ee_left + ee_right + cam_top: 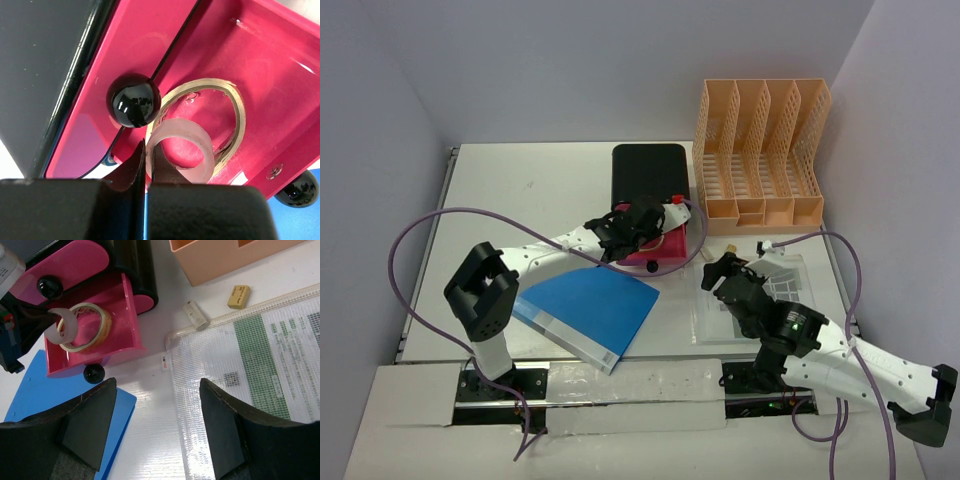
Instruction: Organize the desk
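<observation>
Your left gripper (148,150) is pinched shut on the wall of a white roll (187,145). It holds the roll on edge over the open pink drawer (100,360), so it can drop in with the tan tape (235,100) lying there. The right gripper (155,390) hangs wide open and empty above the desk (520,190) at the pouch's (250,390) left edge (likely staged for its own pick). The desk runs under everything: the folder (590,305), the rack (760,150) and a yellow eraser (238,296) all sit on it. Release low, or the roll may bounce out.
</observation>
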`<state>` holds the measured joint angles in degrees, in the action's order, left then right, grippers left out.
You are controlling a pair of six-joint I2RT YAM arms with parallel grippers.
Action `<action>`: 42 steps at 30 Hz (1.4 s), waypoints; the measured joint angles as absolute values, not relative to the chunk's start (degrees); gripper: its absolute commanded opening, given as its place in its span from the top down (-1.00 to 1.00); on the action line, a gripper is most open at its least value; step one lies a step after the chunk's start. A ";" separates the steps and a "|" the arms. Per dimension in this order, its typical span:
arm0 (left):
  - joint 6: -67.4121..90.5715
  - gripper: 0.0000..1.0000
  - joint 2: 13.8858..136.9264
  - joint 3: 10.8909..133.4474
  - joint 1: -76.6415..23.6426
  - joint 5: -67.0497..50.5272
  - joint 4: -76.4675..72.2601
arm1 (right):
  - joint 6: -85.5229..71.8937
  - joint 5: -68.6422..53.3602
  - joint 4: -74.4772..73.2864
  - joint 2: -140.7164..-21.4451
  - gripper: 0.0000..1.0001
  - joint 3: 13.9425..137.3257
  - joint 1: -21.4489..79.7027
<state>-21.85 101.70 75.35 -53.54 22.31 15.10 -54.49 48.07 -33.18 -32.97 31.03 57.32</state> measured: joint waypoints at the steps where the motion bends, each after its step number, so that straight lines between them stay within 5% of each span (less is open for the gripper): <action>1: -21.85 0.88 101.85 75.35 -53.54 22.30 15.05 | -54.57 48.15 -33.34 -32.56 -0.49 30.76 57.32; 11: -21.65 0.39 103.09 75.37 -53.56 22.24 14.75 | -54.60 48.39 -34.79 -29.95 -0.50 29.65 57.32; 26: -21.18 0.27 102.72 77.10 -53.58 21.56 16.23 | -51.62 45.01 -33.57 -33.27 -0.54 29.56 57.32; 35: -20.26 -0.03 83.87 76.86 -52.48 20.74 19.87 | -45.13 33.80 -23.77 -40.11 -0.48 29.56 57.25; 38: -19.65 -0.11 76.94 76.31 -45.97 18.43 20.37 | -44.88 31.84 -20.00 -44.68 -0.46 29.56 57.21; 42: -17.77 -0.46 73.17 73.07 -27.33 13.54 20.23 | -44.09 30.17 -14.76 -51.24 -0.42 29.78 57.21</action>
